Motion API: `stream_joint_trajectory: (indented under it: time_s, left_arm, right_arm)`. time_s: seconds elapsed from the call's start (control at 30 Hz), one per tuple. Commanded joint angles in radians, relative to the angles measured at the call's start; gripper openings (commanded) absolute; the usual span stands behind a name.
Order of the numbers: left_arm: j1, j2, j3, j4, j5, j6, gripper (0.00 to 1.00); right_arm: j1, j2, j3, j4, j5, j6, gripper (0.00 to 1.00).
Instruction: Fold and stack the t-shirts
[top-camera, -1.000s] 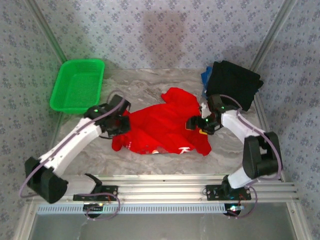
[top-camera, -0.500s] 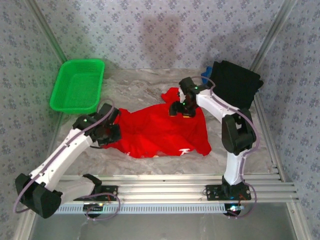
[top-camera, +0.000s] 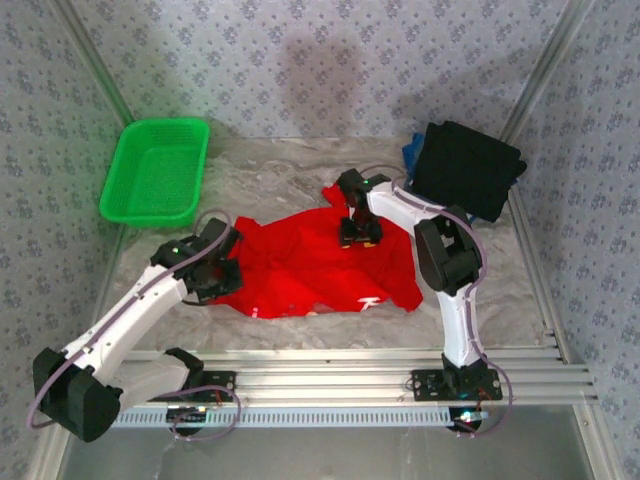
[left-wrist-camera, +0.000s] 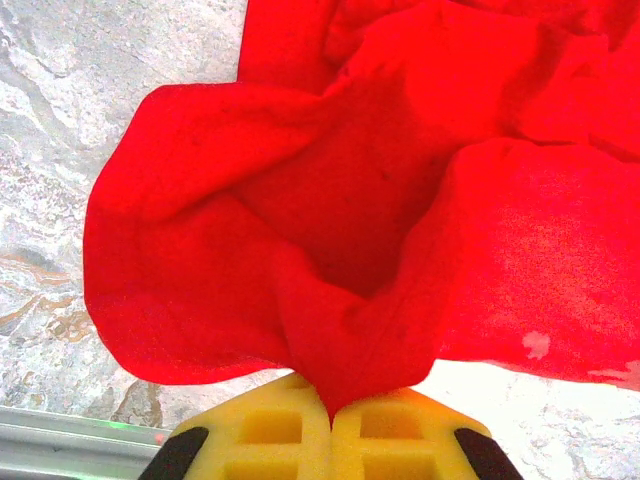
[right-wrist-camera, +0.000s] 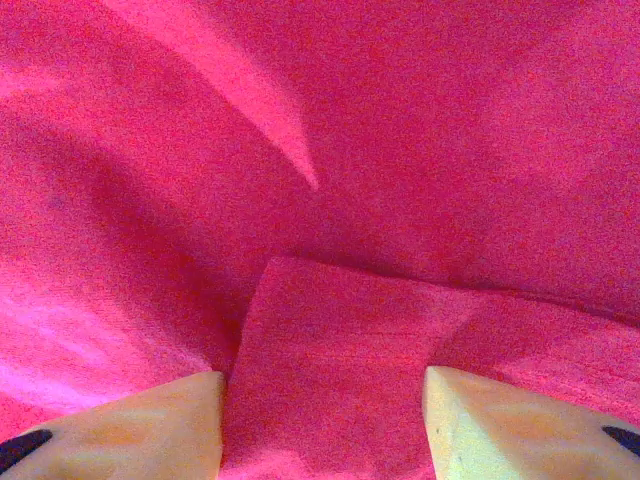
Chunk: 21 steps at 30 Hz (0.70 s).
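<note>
On a marbled bench, a bright red t-shirt lies rumpled, just past the green basket and nearer the arm bases than it. Far across from the basket, a folded black t-shirt sits on top of a blue one.

Over the last second the left end effector, pressed together on the shirt's basket-side edge, has dragged that edge back toward the bases. This has drawn the cloth out flatter. Up close, a peak of red cloth is pinched between its yellow pads.

The right end effector has swung away from the black stack. It has come down on the part of the shirt farther from the basket. Its fingers are spread, straddling a raised fold of red cloth, and appear to be narrowing on it.

To me this looks like the spreading stage, since nothing on the red shirt is folded yet.
</note>
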Motion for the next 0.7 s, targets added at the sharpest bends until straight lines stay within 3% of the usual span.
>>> stream_joint_trajectory:
  time_s: [0.0,0.3,0.43,0.67]
  left_arm:
    - [0.006,-0.011,-0.008,0.013,0.009,-0.004,0.00]
    - [0.011,-0.016,-0.047,0.034,0.021,-0.003,0.00]
    - [0.017,-0.019,-0.067,0.045,0.025,-0.006,0.00]
    - [0.020,-0.033,-0.085,0.044,0.019,-0.007,0.00]
  right_arm:
    - [0.006,0.021,0.041,-0.022,0.012,0.017,0.51]
    - [0.010,0.033,0.032,0.014,-0.052,-0.016,0.22]
    - [0.024,0.015,0.032,0.040,-0.106,-0.050,0.01]
    - [0.116,-0.067,0.029,0.051,-0.222,-0.160,0.00]
